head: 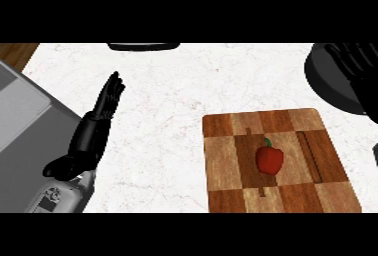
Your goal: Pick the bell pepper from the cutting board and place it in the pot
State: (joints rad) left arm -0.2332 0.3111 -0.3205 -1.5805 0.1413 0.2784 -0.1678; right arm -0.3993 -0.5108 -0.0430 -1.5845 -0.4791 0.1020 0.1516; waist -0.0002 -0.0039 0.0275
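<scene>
Head view, single frame.

- White marble-patterned desk [173, 85] is carrying everything in view.
- Rectangular checkered wooden cutting board [277, 160] is lying at the desk's near right corner, with its long side running from near to far.
- Red bell pepper with a green stem [269, 159] is lying on the board, about at its middle, stem pointing toward the far edge. Nothing is touching it.
- Round black pot [328, 80] is sitting at the desk's far right corner, cut off by the right edge and well apart from the pepper. Its inside is showing only as black, so I cannot tell the contents.
- Left hand [96, 127] is resting over the desk's left side with fingers straight and close together, pointing at the far edge, holding nothing.
- Right hand [360, 56] is showing as a black ridged shape over the pot; I cannot tell whether it is holding anything.
- Grey flat-topped block [22, 120] is occupying the desk's left edge.
- Dark rounded object [144, 46] is poking in at the far edge.
</scene>
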